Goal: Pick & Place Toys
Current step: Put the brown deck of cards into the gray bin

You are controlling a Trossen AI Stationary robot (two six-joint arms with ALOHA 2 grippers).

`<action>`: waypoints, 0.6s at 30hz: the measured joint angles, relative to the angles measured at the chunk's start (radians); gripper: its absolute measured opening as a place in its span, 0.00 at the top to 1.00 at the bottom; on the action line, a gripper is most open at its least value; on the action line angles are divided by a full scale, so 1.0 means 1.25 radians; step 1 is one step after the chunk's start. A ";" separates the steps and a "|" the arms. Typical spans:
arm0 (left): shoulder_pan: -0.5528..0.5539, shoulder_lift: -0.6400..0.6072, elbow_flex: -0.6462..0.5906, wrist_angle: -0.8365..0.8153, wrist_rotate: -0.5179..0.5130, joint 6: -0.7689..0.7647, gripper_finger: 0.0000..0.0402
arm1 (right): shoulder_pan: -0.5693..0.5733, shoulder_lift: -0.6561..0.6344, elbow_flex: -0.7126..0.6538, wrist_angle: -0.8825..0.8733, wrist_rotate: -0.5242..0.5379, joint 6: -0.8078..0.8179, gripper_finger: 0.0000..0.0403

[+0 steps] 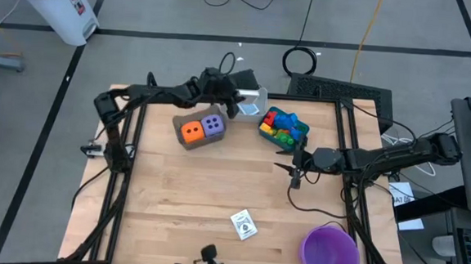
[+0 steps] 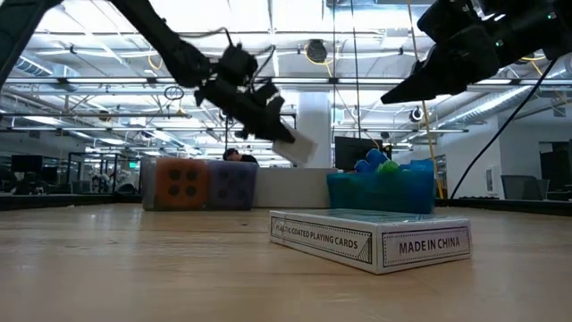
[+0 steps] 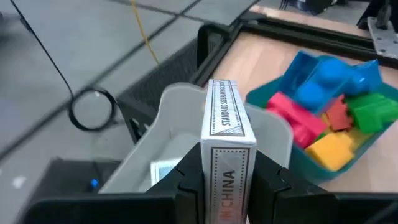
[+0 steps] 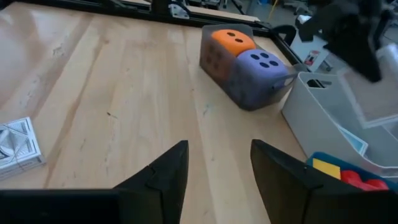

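Left end effector (image 3: 227, 180) clamped on card box (image 3: 225, 124) above grey bin (image 3: 168, 134) | to be lowered inside before release | right end effector (image 4: 214, 165) held apart, idle over counter (image 4: 112, 93)

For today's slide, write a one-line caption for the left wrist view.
Left end effector holds a card box upright over the grey bin, beside the blue bin of bricks.

The left arm reaches along the table's far edge toward its middle, wrist bent down. The left gripper (image 3: 228, 186) hangs above the table, its two fingers (image 3: 186, 186) pressed against the sides of a card box (image 3: 225, 134) standing upright between them. The right arm comes in from the right edge, stretched level. The right gripper (image 4: 217, 171) hovers over the table, fingers spread with nothing between them.
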 joint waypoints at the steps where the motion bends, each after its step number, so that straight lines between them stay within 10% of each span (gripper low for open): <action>1: 0.009 0.010 0.000 0.004 0.016 -0.014 0.82 | -0.003 0.000 -0.001 -0.001 0.000 -0.002 0.58; 11: 0.010 0.069 0.000 -0.004 0.017 -0.064 0.74 | -0.020 0.000 -0.007 0.001 -0.001 -0.003 0.58; 18: -0.022 0.069 0.000 -0.006 -0.144 -0.070 0.53 | -0.020 0.000 -0.007 0.004 -0.001 -0.002 0.58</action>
